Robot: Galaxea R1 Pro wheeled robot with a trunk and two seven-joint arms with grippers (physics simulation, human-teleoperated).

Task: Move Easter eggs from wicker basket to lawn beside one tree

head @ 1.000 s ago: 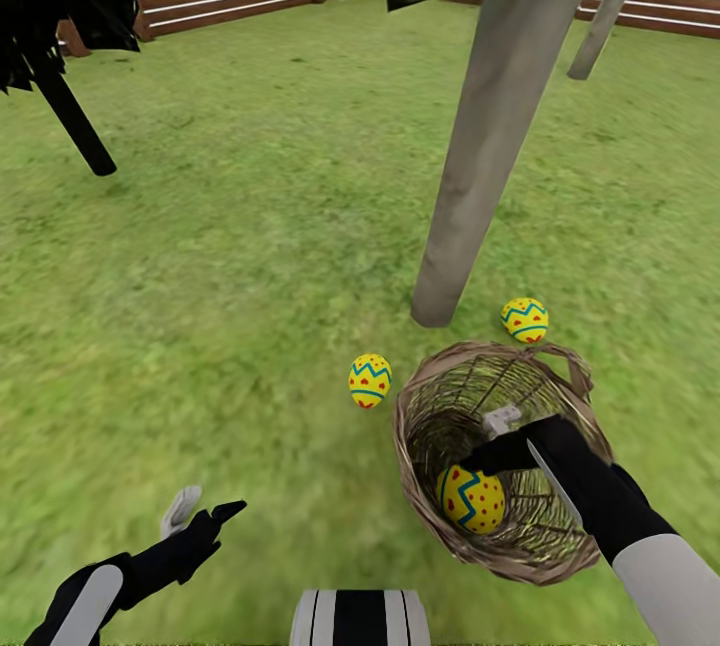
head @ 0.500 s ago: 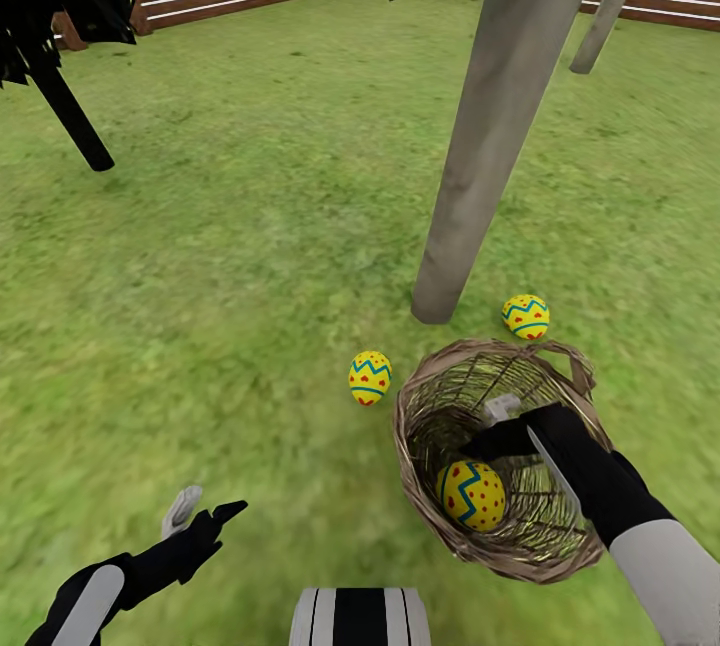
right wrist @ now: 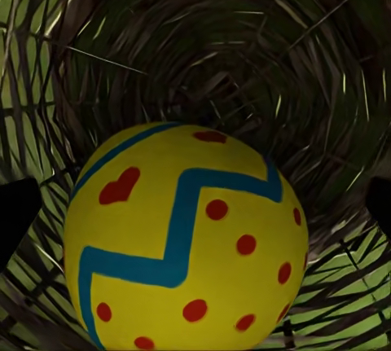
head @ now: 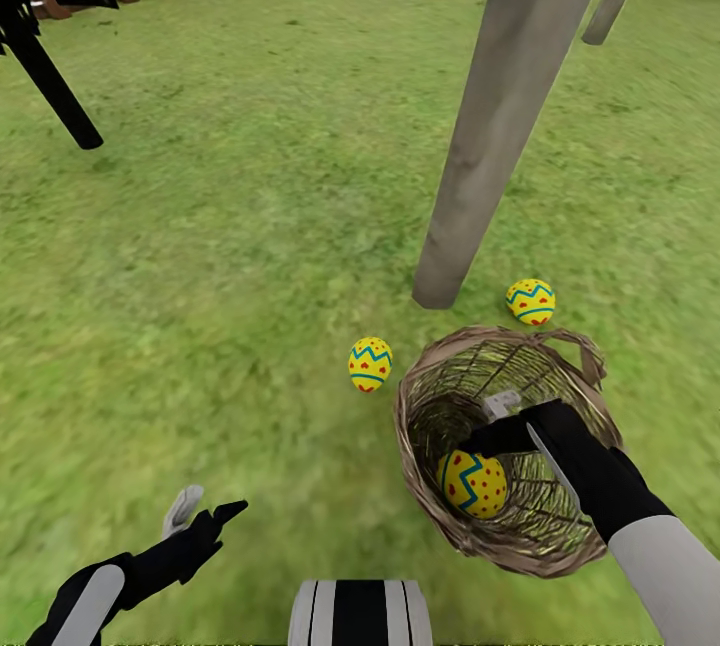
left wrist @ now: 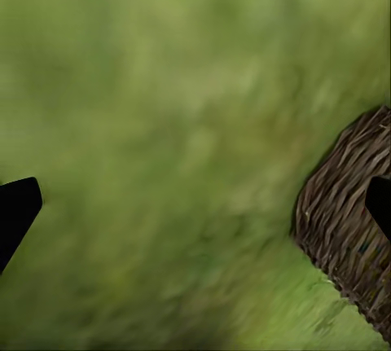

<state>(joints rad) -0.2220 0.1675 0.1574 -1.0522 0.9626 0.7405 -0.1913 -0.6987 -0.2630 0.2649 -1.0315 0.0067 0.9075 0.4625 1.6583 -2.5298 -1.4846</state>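
Right claw gapes open inside wicker basket, above egg.

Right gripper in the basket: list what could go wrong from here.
1. The right gripper is inside the tilted wicker basket; closing or lifting might drag or tip it.
2. Its fingers look spread wide of the last egg, so the egg could roll aside before it is gripped.
3. A shoved basket could bump the nearby egg on the lawn.

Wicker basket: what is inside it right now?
Inside the wicker basket: one Easter egg, with the right gripper reaching in above it. The right arm covers part of the basket's interior.
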